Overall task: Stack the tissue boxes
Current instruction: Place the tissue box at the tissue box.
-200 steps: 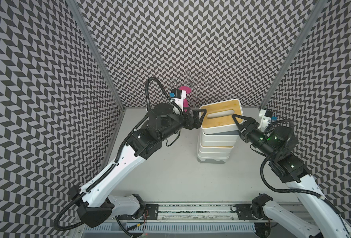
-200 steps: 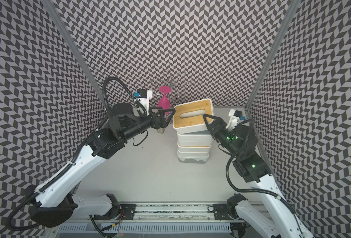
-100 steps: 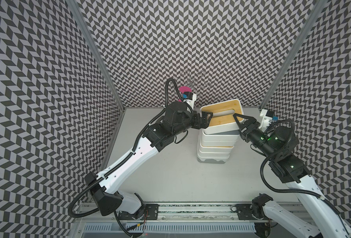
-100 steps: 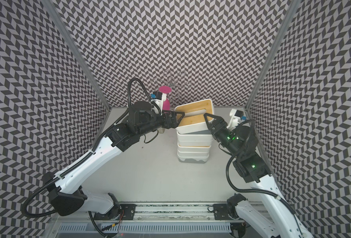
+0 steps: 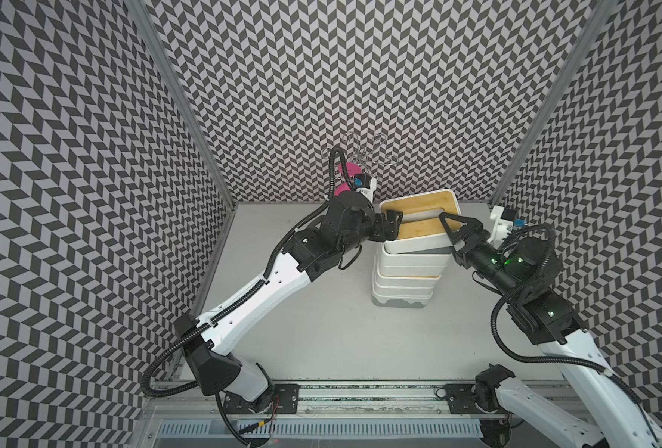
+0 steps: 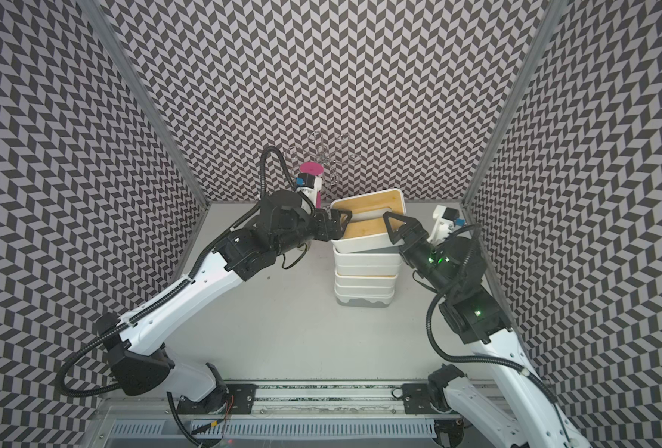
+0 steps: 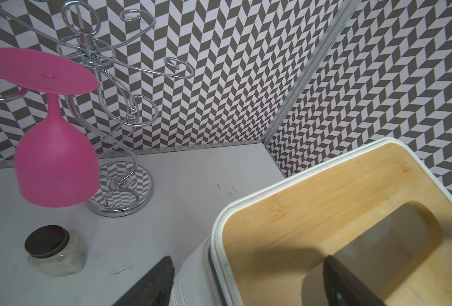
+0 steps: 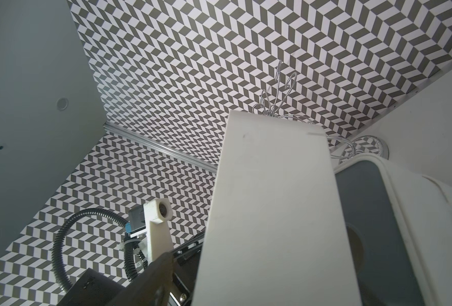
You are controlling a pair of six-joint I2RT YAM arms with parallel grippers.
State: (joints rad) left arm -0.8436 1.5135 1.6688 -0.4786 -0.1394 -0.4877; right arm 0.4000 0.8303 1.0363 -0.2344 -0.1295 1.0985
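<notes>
The seating of the uppermost tissue box is judged to be in hand: the bamboo-lidded top box (image 5: 418, 205) is perched tilted and askew on the stack (image 5: 405, 279), towards the back of the bench (image 5: 321, 329), with a grey lid (image 8: 365, 212) exposed beneath. The left hand (image 5: 391, 229) is spread wide astride one end wall, nothing being gripped; the right hand (image 5: 449, 232) appears likewise parted at the opposite end. Both arms are stretched forward, wrists level with the stack's top. A gentle squaring nudge is called for next.
</notes>
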